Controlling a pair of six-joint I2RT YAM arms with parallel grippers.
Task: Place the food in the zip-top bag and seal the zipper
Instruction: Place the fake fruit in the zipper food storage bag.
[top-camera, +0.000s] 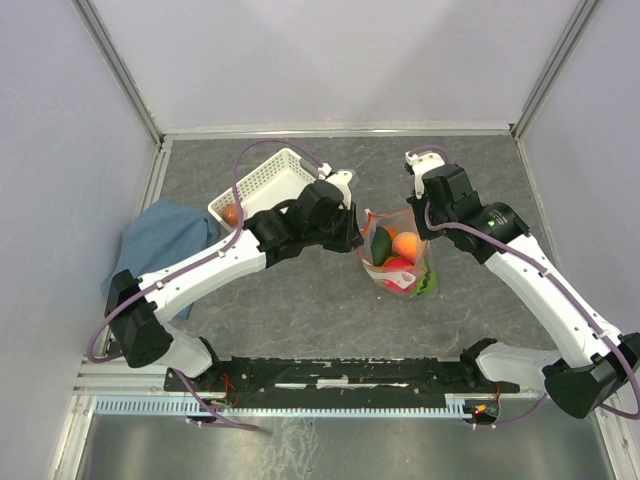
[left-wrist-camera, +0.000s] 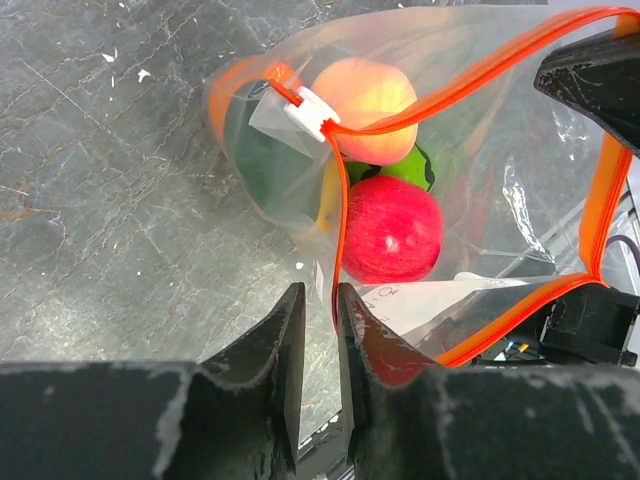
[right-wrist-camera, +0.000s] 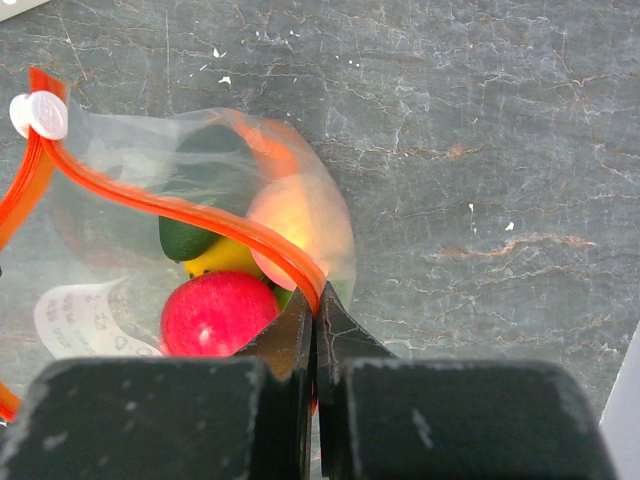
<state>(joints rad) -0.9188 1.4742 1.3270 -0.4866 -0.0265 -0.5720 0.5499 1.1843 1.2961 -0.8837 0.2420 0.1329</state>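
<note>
Your right end effector (right-wrist-camera: 314, 300) pinched together on the zipper (right-wrist-camera: 170, 205) | your left end effector (left-wrist-camera: 320, 292) slightly apart (zipper edge runs into its gap) | food (left-wrist-camera: 392, 230) inside zip-top bag (top-camera: 400, 258), middle of tabletop (top-camera: 300, 320), mouth unsealed.

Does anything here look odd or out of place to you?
One orange fruit sits alone in the white basket, while the other fruits lie in the zip-top bag, whose zipper gapes open.
</note>
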